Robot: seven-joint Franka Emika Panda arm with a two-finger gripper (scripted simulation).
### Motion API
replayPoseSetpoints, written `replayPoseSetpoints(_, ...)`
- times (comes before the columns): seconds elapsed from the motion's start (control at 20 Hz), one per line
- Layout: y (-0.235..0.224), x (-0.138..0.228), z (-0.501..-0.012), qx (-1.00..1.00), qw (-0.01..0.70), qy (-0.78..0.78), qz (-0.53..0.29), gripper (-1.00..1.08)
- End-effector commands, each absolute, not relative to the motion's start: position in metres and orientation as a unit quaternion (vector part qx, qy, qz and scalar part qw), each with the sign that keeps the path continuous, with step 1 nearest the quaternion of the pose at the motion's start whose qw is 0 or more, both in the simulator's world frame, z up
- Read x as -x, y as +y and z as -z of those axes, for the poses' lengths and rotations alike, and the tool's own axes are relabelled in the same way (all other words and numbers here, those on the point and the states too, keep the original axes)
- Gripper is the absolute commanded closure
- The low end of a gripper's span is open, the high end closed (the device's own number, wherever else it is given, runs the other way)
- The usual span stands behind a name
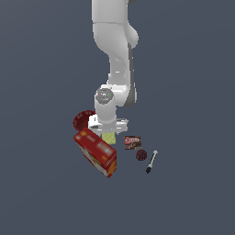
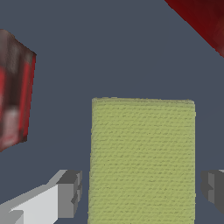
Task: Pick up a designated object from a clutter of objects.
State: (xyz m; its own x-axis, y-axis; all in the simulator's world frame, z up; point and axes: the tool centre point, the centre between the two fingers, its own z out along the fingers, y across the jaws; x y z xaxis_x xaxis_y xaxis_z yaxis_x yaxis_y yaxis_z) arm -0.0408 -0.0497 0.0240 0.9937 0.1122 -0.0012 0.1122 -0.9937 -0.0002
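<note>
The designated object, a flat pale yellow-green pad [image 2: 142, 159] with a fine grid texture, lies on the grey floor. In the exterior view only a sliver of the pad [image 1: 109, 138] shows under the arm, between the red box [image 1: 95, 152] and the brown packet [image 1: 132, 142]. My gripper [image 2: 142, 190] is low over the pad and open, one grey fingertip [image 2: 70, 192] on each side of it, with small gaps to its edges. In the exterior view the gripper [image 1: 108, 129] is mostly hidden by the wrist.
The dark red bowl [image 1: 83, 120] sits behind the red box. A dark purple ball [image 1: 141, 155] and a thin black-and-white marker [image 1: 152, 161] lie toward the exterior view's right. In the wrist view, the brown packet [image 2: 14, 96] and a red edge [image 2: 201, 19] flank the pad.
</note>
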Motion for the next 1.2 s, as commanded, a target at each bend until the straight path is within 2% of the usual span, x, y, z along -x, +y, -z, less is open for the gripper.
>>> replayPoseSetpoints(0.0, -0.050, 0.041, -0.016, 0.998, 0.000, -0.056, 0.000, -0.92)
replayPoseSetpoints(0.25, -0.050, 0.040, -0.010, 0.998, 0.000, -0.056, 0.000, -0.92)
replayPoseSetpoints(0.3, -0.050, 0.040, -0.010, 0.998, 0.000, -0.056, 0.000, 1.08)
replayPoseSetpoints(1.15, -0.052, 0.033, -0.027, 0.998, -0.001, -0.058, 0.005, 1.08)
